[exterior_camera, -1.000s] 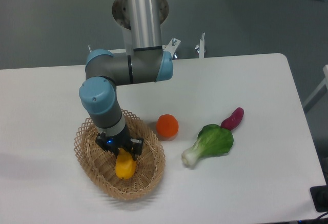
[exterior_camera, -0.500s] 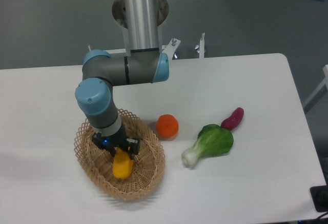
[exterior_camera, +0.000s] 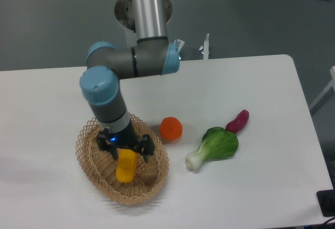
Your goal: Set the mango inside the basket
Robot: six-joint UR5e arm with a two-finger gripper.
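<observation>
The yellow mango (exterior_camera: pixel 126 167) lies inside the tan wicker basket (exterior_camera: pixel 88 162) at the front left of the table. My gripper (exterior_camera: pixel 129 149) points down into the basket, right above the mango's upper end. Its fingers stand spread wider than the fruit, one on each side, so the gripper is open. The arm's wrist hides the back part of the basket floor.
A round orange (exterior_camera: pixel 170 128) sits just right of the basket rim. A green bok choy (exterior_camera: pixel 215 145) and a purple vegetable (exterior_camera: pixel 237 121) lie further right. The arm's base post stands at the table's back edge.
The fingers have spread apart and let go of the mango, which now rests in the basket. The wrist has risen slightly.
</observation>
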